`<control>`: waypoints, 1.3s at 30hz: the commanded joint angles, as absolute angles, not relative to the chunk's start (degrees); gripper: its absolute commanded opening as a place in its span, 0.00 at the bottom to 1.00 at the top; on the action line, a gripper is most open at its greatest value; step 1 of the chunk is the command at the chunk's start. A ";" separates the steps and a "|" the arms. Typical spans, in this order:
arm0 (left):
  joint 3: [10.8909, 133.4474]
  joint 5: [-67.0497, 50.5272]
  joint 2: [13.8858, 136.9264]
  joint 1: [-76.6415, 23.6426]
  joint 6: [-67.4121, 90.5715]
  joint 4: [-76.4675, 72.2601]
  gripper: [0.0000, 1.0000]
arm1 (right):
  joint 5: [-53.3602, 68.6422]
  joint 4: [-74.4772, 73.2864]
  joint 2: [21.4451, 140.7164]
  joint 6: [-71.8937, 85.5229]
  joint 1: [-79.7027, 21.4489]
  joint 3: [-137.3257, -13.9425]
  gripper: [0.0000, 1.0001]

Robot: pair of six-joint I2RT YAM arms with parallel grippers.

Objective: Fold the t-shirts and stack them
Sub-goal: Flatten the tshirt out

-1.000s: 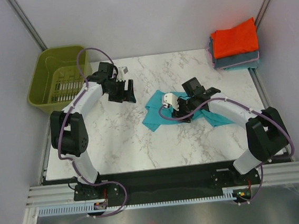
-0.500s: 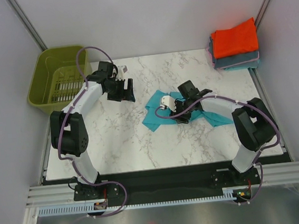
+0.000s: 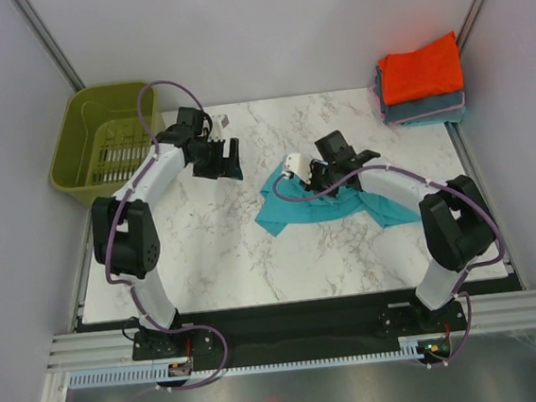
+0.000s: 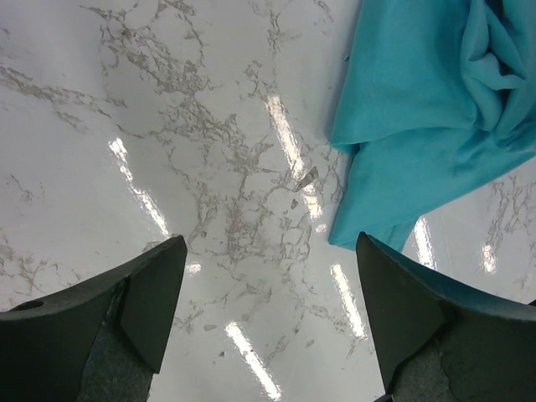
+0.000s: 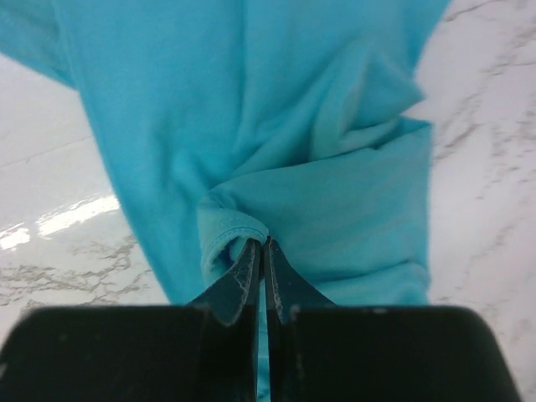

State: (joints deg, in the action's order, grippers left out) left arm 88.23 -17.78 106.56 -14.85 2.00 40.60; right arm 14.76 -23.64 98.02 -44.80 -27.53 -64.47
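Observation:
A crumpled teal t-shirt (image 3: 279, 214) lies mid-table, also visible as teal cloth (image 5: 251, 126) in the right wrist view and teal cloth (image 4: 419, 109) in the left wrist view. My right gripper (image 3: 300, 181) (image 5: 263, 243) is shut on a rolled hem of the teal shirt, near its back edge. To the left of the shirt, above bare marble, my left gripper (image 3: 226, 161) (image 4: 268, 251) hangs open with nothing in it. An orange-red folded t-shirt (image 3: 421, 67) rests on a grey-blue folded one (image 3: 425, 110) at the back right corner.
An olive-green basket (image 3: 70, 135) stands off the table's back left corner. The marble table (image 3: 207, 254) ends at metal rails on the near side. Purple cables loop along both arms.
My right gripper has closed on the teal shirt's hem and moved a little toward the back, with the cloth still spread much as before. The left gripper has barely shifted.

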 commanded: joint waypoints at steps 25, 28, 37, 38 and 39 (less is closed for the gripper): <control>91.84 -15.29 107.05 -17.66 -1.85 40.43 0.91 | -5.46 -14.41 123.84 -41.40 -1.14 -103.45 0.00; 92.98 -19.23 109.07 -18.37 -1.85 40.69 0.91 | -3.69 -14.41 120.77 -38.77 -1.32 -101.96 0.07; 104.58 -29.26 123.30 -19.34 -2.54 43.50 0.85 | -7.20 -14.85 117.52 -38.41 -0.97 -95.54 0.00; 105.46 -30.49 124.18 -19.34 -2.81 43.85 0.85 | -7.56 -14.85 117.25 -38.06 -0.79 -94.93 0.00; 106.08 -31.98 124.89 -19.42 -2.90 43.86 0.85 | -7.38 -14.85 116.90 -37.88 -0.44 -94.75 0.00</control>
